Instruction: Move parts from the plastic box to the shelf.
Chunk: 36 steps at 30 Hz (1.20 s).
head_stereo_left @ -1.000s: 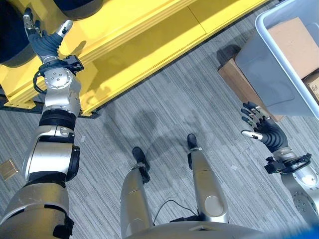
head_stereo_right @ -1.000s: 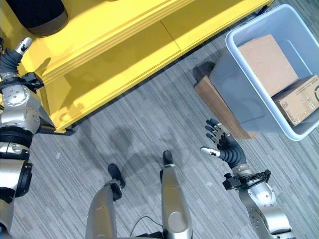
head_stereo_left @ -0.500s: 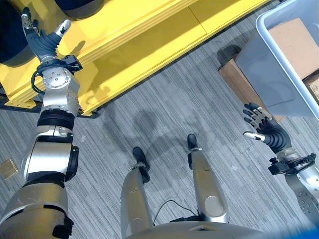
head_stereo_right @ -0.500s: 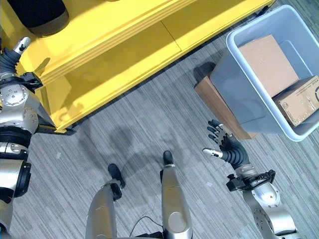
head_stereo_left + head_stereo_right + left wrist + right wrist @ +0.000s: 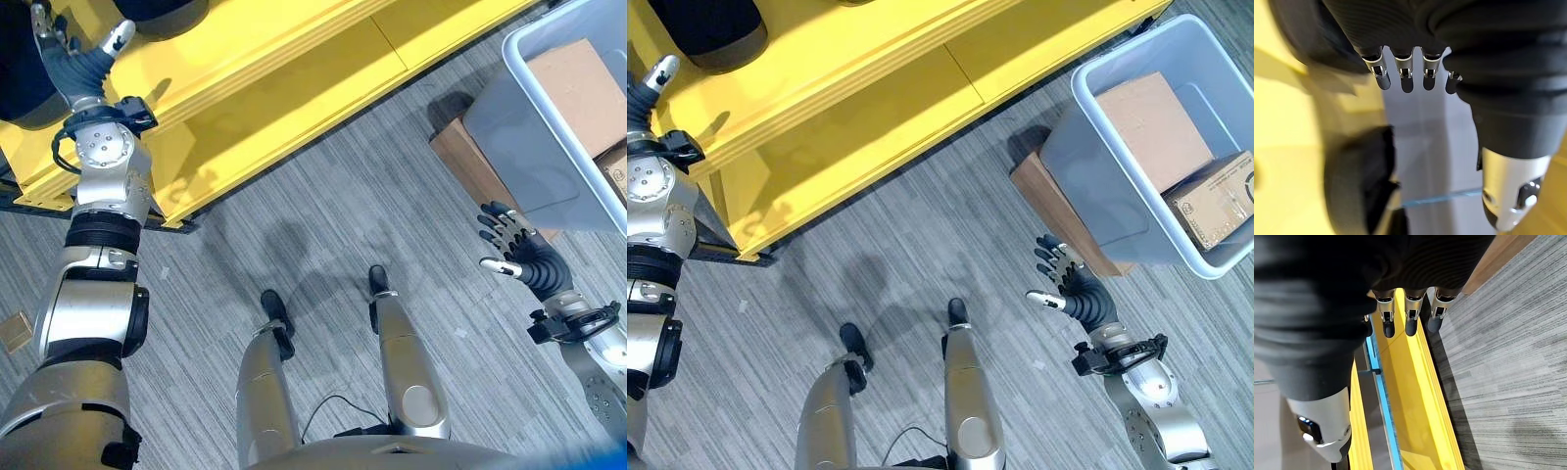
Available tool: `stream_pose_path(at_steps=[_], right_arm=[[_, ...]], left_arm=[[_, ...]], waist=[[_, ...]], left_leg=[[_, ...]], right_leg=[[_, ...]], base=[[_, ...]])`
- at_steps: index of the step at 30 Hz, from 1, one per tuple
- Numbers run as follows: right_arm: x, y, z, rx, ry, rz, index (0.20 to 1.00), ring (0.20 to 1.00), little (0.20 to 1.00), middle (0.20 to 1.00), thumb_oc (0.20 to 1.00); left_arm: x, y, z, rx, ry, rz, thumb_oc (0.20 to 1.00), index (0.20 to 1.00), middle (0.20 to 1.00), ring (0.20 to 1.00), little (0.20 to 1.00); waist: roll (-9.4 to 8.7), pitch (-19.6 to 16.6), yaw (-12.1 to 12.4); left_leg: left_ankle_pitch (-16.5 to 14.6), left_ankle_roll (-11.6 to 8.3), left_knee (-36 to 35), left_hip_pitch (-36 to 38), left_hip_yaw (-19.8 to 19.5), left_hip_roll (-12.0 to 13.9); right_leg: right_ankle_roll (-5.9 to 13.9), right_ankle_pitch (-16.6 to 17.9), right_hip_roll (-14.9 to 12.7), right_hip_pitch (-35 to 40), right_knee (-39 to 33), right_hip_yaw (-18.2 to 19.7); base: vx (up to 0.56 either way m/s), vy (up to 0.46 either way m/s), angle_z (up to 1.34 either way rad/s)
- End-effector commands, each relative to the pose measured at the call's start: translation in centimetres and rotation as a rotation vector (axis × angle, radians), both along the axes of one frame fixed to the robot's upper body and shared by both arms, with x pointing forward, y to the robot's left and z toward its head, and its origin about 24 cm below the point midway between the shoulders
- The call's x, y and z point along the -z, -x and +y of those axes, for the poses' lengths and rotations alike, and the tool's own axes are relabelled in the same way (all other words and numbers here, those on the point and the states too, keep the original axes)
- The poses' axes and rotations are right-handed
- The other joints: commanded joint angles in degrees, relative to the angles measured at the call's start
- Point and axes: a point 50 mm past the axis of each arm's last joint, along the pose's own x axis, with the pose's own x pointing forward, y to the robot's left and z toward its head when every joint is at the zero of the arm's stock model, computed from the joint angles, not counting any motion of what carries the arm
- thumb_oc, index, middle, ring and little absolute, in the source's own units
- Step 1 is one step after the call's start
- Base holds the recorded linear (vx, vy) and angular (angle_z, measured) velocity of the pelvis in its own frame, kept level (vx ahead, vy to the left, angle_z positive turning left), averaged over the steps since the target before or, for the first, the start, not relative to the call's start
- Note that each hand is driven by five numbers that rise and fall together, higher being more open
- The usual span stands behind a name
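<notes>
My right hand (image 5: 1065,283) hangs low over the carpet with its fingers spread and relaxed, holding nothing. It is near the box (image 5: 1117,211) but apart from it, below the near wall and just beside the brown board (image 5: 1050,211) the box sits on.

The parts are in the box: one plain carton (image 5: 1154,125) leaning against the wall and a printed carton (image 5: 1213,201) beside it toward the near corner. Neither is in my grip, so by my reckoning a fresh pick has not begun.

Past the open carpet stands the yellow shelf (image 5: 852,127). My left hand (image 5: 73,49) is raised at its upper tier, fingers straight and parted, empty too, close to the dark round part (image 5: 710,29) resting there.

What worries me:
- Reaching from this low, my right fingers could catch the box's rim or shove its wall, and it might slide off the board.
- The plain carton is broad and tilted; a one-handed hold could let it slip or wedge against its neighbour.
- My left hand is well apart from the box, so help would come late.
- If that hand swings down carelessly, it could knock the dark part off the shelf.
</notes>
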Motion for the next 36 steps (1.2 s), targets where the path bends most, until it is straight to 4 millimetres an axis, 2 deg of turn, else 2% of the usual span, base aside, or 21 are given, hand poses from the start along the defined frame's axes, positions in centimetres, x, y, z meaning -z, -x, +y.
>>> stream_pose_path(at_steps=[1, 3, 8, 12, 14, 15, 17, 23, 24, 32, 36], right_arm=[[-1.4, 0.0, -0.7, 0.022, -0.006, -0.071, 1.0, 1.0, 1.0, 1.0, 1.0], [-1.1, -0.1, -1.0, 0.034, -0.001, -0.06, 1.0, 1.0, 1.0, 1.0, 1.0], [-0.8, -0.2, -1.0, 0.036, 0.001, -0.049, 1.0, 1.0, 1.0, 1.0, 1.0], [-0.7, -0.3, -0.7, 0.025, 0.02, -0.046, 1.0, 1.0, 1.0, 1.0, 1.0], [-0.7, -0.3, -0.8, 0.021, 0.034, -0.041, 1.0, 1.0, 1.0, 1.0, 1.0], [-0.7, -0.3, -0.8, 0.021, 0.035, -0.041, 1.0, 1.0, 1.0, 1.0, 1.0], [-0.9, -0.4, -0.9, 0.013, 0.051, -0.043, 1.0, 1.0, 1.0, 1.0, 1.0], [-0.8, -0.2, -0.8, -0.009, 0.071, -0.03, 1.0, 1.0, 1.0, 1.0, 1.0], [-0.8, -0.1, -0.8, -0.016, 0.075, -0.021, 1.0, 1.0, 1.0, 1.0, 1.0], [-0.9, -0.1, -0.9, -0.021, 0.086, -0.011, 1.0, 1.0, 1.0, 1.0, 1.0], [-1.0, -0.1, -0.9, -0.017, 0.089, -0.009, 1.0, 1.0, 1.0, 1.0, 1.0]], left_arm=[[-1.4, 1.6, 0.2, -0.018, -0.104, -0.117, 1.0, 1.0, 1.0, 1.0, 1.0], [-1.7, 2.3, -1.0, 0.041, -0.14, -0.165, 1.0, 1.0, 1.0, 1.0, 1.0], [-1.2, 2.6, -1.5, 0.074, -0.157, -0.175, 1.0, 1.0, 1.0, 1.0, 1.0], [0.4, 3.2, -1.8, 0.105, -0.196, -0.136, 1.0, 1.0, 1.0, 1.0, 1.0], [2.5, 3.7, -1.6, 0.092, -0.279, -0.048, 1.0, 1.0, 1.0, 1.0, 1.0], [2.5, 3.7, -1.6, 0.092, -0.279, -0.047, 1.0, 1.0, 1.0, 1.0, 1.0], [4.4, 4.6, -1.4, 0.05, -0.494, 0.09, 1.0, 1.0, 1.0, 1.0, 1.0], [6.4, 5.4, -1.2, 0.029, -0.639, 0.206, 1.0, 1.0, 1.0, 1.0, 1.0], [8.0, 5.6, -1.4, 0.043, -0.68, 0.271, 1.0, 1.0, 1.0, 1.0, 1.0], [10.4, 5.3, -2.3, 0.098, -0.729, 0.381, 1.0, 1.0, 1.0, 1.0, 1.0], [11.0, 4.8, -2.2, 0.077, -0.766, 0.437, 1.0, 1.0, 1.0, 1.0, 1.0]], waist=[[-0.19, -3.83, -0.22], [0.15, -4.03, 0.14], [0.47, -4.28, 0.37], [0.68, -4.55, 0.89], [0.79, -4.82, 1.53], [0.79, -4.82, 1.5], [0.83, -4.89, 2.44], [0.7, -5.02, 3.34], [0.5, -5.19, 3.68], [0.09, -5.4, 3.97], [0.09, -5.54, 3.87]], left_leg=[[-2.19, -1.63, 2.17, 2.04, -5.8, 0.5], [-2.18, -1.66, 1.77, 3.17, -5.91, 0.37], [-2.08, -1.71, 1.36, 4.27, -6.12, 0.23], [-1.86, -1.72, 0.89, 5.45, -6.52, -0.01], [-1.61, -1.66, 0.55, 6.3, -6.99, -0.24], [-1.6, -1.66, 0.54, 6.32, -7.0, -0.25], [-1.22, -1.69, -0.15, 7.46, -7.46, -0.33], [-0.59, -1.67, -0.95, 8.13, -7.9, -0.64], [-0.35, -1.58, -0.84, 8.0, -8.18, -0.75], [-0.05, -1.51, -0.9, 7.86, -8.44, -0.58], [-0.1, -1.46, -0.7, 7.45, -8.32, -0.47]], right_leg=[[1.21, 3.33, -1.94, 2.97, -3.56, 0.37], [1.15, 3.15, -2.14, 4.29, -3.71, 0.11], [1.09, 3.07, -2.31, 5.65, -4.02, -0.15], [1.09, 3.23, -2.63, 7.53, -4.67, -0.79], [0.99, 3.16, -2.72, 8.84, -5.09, -1.16], [0.99, 3.16, -2.72, 8.86, -5.1, -1.17], [1.0, 3.1, -2.96, 10.54, -5.44, -1.9], [1.04, 3.44, -3.14, 11.62, -6.23, -2.78], [0.96, 3.4, -3.16, 11.68, -6.04, -3.02], [0.81, 3.2, -3.05, 11.76, -6.0, -3.1], [0.85, 3.22, -2.99, 11.34, -5.9, -2.94]], base=[[0.01, -0.012, 0.04], [0.01, -0.004, 0.02], [0.0, -0.004, 0.03], [-0.02, -0.009, 0.1], [-0.04, 0.004, 0.13], [-0.04, -0.003, 0.09], [-0.04, -0.008, 0.11], [-0.03, 0.006, 0.12], [-0.05, 0.024, 0.09], [-0.01, 0.004, 0.02], [0.0, 0.0, 0.0]])
